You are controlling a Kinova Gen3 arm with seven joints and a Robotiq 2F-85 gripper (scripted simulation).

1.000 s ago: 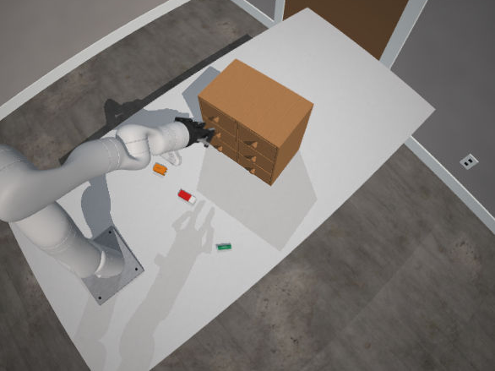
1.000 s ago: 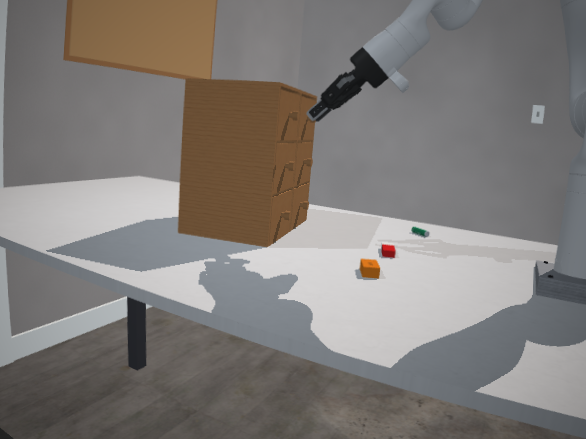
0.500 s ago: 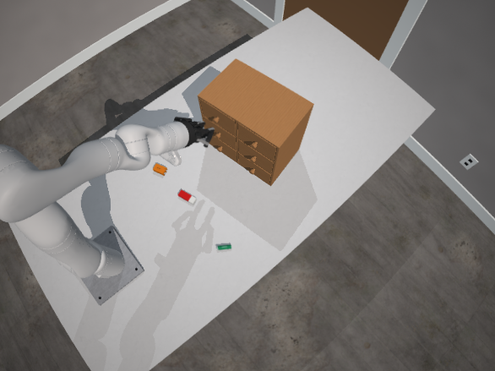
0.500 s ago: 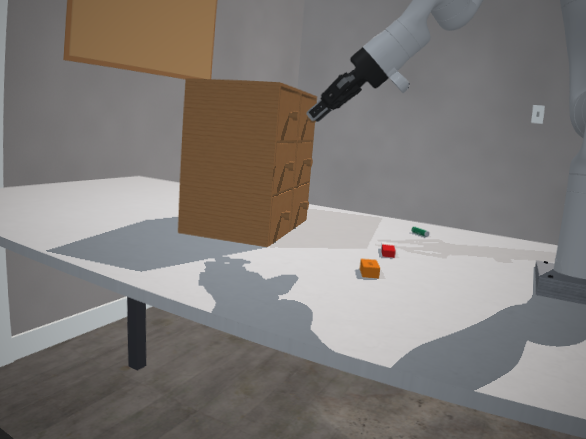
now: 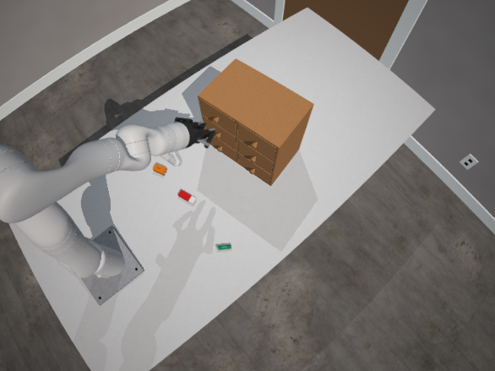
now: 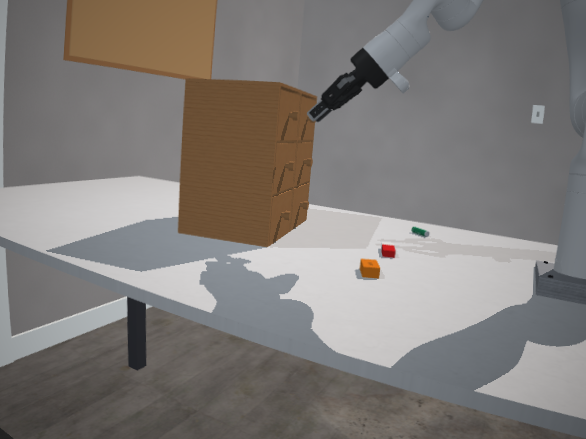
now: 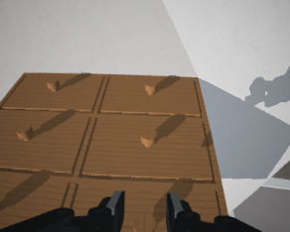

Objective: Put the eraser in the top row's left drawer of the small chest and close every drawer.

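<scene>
Jaws part-way spread and pinching nothing, they stand around or just before the top-left knob (image 5: 214,119) (image 7: 144,221) of the chest (image 5: 258,96) (image 6: 230,159) (image 7: 79,144). From above, the eraser (image 5: 185,194) (image 6: 388,251) lies on the counter (image 5: 359,100) (image 6: 350,319), left and near of the chest. It should be light, slightly springy and grippy, not fragile; I'd pinch its long sides mid-length, gently, after the drawer is drawn partly out.
</scene>
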